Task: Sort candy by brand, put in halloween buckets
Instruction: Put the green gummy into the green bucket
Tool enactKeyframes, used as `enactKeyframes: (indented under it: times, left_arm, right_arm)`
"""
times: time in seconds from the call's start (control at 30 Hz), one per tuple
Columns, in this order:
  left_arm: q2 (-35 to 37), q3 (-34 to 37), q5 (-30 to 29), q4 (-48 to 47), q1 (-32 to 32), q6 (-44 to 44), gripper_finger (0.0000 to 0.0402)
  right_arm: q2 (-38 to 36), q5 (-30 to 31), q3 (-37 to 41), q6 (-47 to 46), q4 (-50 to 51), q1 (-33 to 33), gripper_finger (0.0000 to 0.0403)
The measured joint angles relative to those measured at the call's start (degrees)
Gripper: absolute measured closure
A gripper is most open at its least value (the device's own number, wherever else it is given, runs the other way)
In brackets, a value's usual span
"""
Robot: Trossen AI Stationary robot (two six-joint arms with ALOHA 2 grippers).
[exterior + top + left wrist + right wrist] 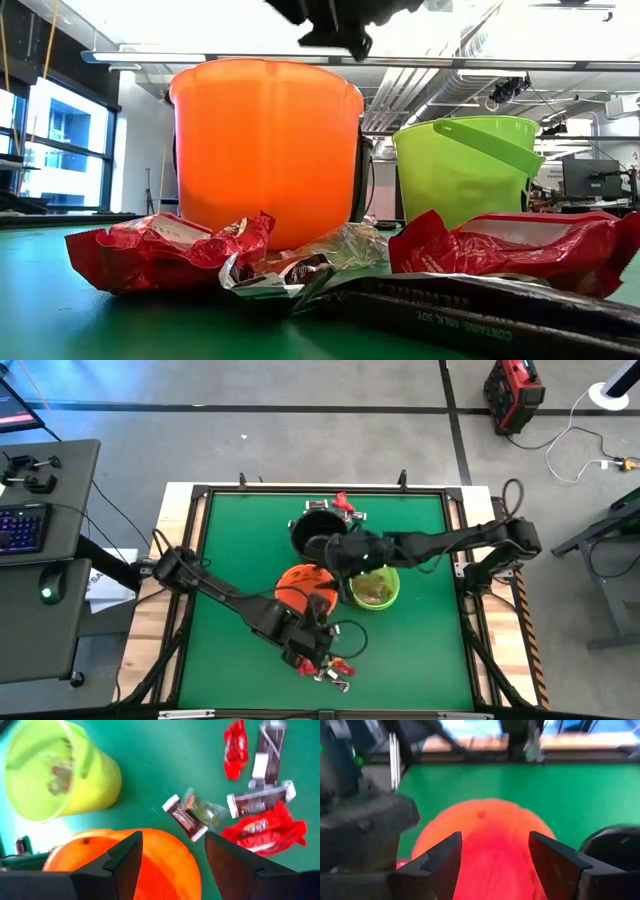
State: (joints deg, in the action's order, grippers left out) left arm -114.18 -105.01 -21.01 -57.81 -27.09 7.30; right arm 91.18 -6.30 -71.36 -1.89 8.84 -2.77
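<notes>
The left gripper [172,852] hangs with fingers spread above the orange bucket [150,857]. The lime green bucket [62,772] lies toward ten o'clock, with wrappers inside. Red and dark brown candy [250,805] is scattered on the green table [160,760] toward two o'clock.

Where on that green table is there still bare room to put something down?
The green mat is bare left of the black bucket, and right of the lime bucket. The middle is crowded: buckets, both arms, the orange bucket, and loose candy at the near edge.
</notes>
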Motion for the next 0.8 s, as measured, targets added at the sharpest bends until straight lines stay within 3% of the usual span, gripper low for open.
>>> enactKeyframes:
  times: [0.13, 0.33, 0.5, 0.7, 0.8]
  left_arm:
    - [1.8, 0.6, 3.9, 4.7, 0.1, -2.6, 0.0198]
    - [1.0, 6.2, 7.1, 8.3, -0.4, 7.9, 0.0198]
    - [1.1, 11.8, 2.9, 8.4, 0.4, 18.8, 0.0198]
    - [1.1, 13.5, -1.1, 8.5, 1.7, 22.2, 0.0198]
    - [1.0, 11.9, 0.9, 8.9, 2.1, 20.0, 0.0198]
  right_arm:
    - [-4.8, 0.1, -0.6, -0.5, 0.4, 2.0, 0.0179]
    - [-12.8, 0.2, -0.7, -0.8, 4.6, 4.6, 0.0179]
    - [-17.2, 4.2, -0.7, -1.8, 8.3, 5.5, 0.0179]
    - [-19.4, 5.9, -0.7, -2.8, 11.2, 5.3, 0.0179]
    - [-19.4, 5.9, -0.7, -3.2, 12.3, 5.3, 0.0179]
